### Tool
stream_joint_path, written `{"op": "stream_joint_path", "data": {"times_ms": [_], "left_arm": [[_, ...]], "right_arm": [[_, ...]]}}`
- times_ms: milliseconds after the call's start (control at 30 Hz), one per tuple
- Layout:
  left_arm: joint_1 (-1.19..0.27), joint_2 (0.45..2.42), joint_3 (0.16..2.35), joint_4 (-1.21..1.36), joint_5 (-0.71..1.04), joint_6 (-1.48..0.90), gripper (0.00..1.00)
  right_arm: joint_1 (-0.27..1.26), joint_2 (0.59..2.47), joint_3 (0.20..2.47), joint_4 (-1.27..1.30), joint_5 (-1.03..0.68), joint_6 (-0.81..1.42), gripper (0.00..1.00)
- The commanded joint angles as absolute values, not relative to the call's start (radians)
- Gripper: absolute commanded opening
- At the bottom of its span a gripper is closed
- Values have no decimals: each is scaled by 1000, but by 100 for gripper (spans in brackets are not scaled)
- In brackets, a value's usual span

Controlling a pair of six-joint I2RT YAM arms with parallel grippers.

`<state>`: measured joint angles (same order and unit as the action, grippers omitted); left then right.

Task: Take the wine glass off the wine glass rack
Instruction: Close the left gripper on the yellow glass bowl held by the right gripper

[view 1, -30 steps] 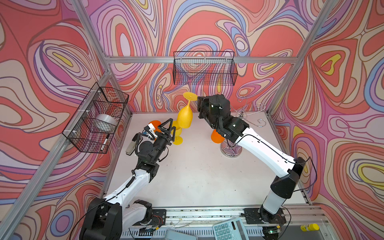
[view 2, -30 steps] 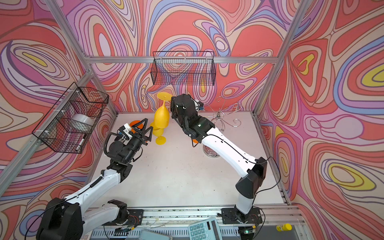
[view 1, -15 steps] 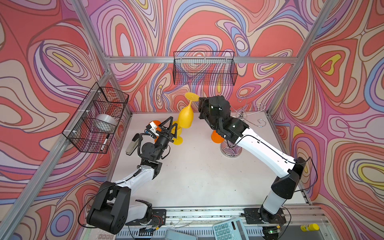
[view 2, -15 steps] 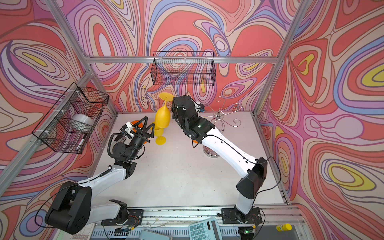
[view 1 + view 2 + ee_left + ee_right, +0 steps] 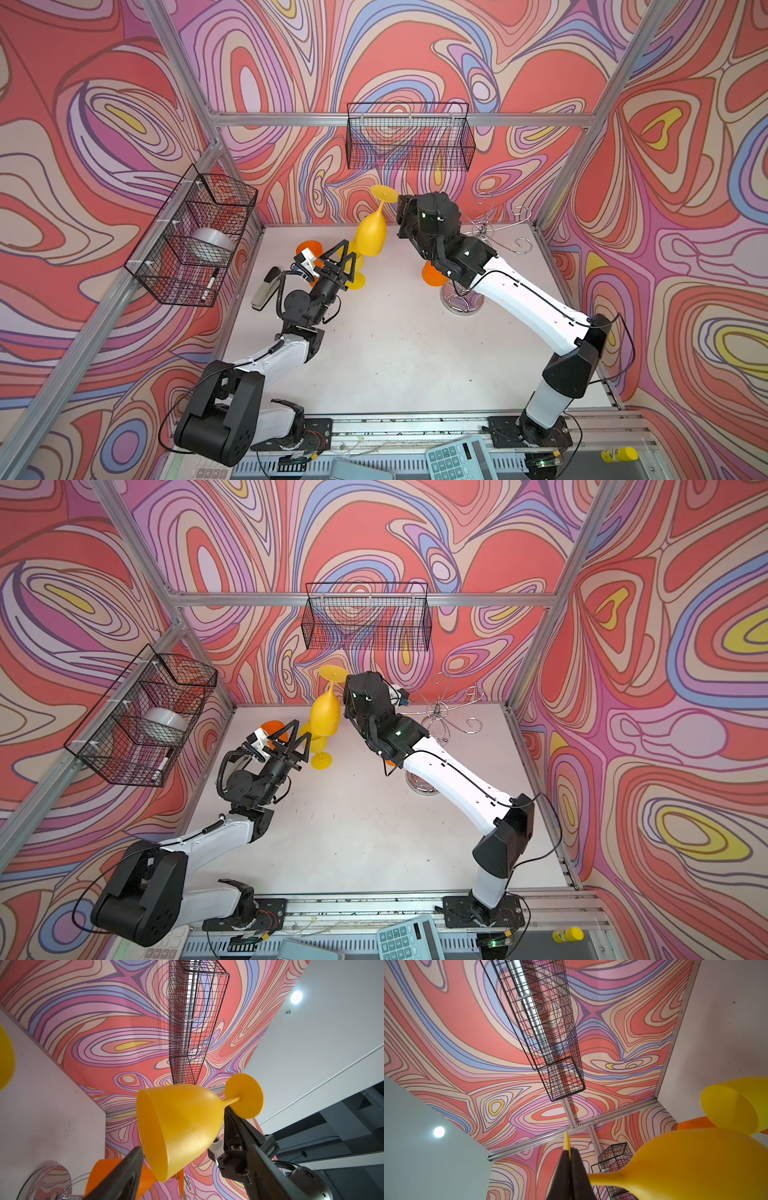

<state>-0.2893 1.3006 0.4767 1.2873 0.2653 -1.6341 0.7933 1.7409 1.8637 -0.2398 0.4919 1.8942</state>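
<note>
A yellow wine glass (image 5: 370, 235) (image 5: 326, 715) hangs upside down in the air, left of the chrome wine glass rack (image 5: 484, 232) (image 5: 440, 708) and apart from it. My right gripper (image 5: 398, 198) (image 5: 345, 678) (image 5: 569, 1151) is shut on the edge of the glass's round foot, with the bowl (image 5: 695, 1163) beside it. Beside the bowl, my left gripper (image 5: 347, 249) (image 5: 302, 729) stands open. In the left wrist view the bowl (image 5: 182, 1122) lies between the left fingers (image 5: 128, 1167); whether they touch it I cannot tell.
An orange glass (image 5: 432, 274) (image 5: 149, 1178) hangs on the rack above its round base (image 5: 461, 301). A second yellow glass (image 5: 355, 280) and an orange one (image 5: 307, 249) stand behind the left gripper. A stapler (image 5: 266, 286) lies at left. Black mesh baskets hang on the back wall (image 5: 409, 137) and left wall (image 5: 191, 237).
My left gripper has barely moved, still beside the yellow glass's bowl. The right gripper and the glass have barely shifted.
</note>
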Motion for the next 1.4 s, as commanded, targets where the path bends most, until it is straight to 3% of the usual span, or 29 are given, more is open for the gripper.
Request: {"op": "stream_joint_path", "data": {"times_ms": [0,533,800,1133,1367], "left_arm": [[-294,1313,483,1364,291,-1617,79],[-311,1387,611,1368,318,-1614,68],[-319,1399,623,1369,311,-1617,50],[-319,1378,632,1370,313,-1623,39],[-318,1373,632,1370,312,-1626,24]], "right_arm": [[799,1712,1847,-232,512,1908,0],[798,1713,1827,-216,511,1925,0],[796,1703,1807,-204,520,1928,0],[787,1705,1787,-176,498,1948,0],[782,1707,1778,-150,482,1953,0]]}}
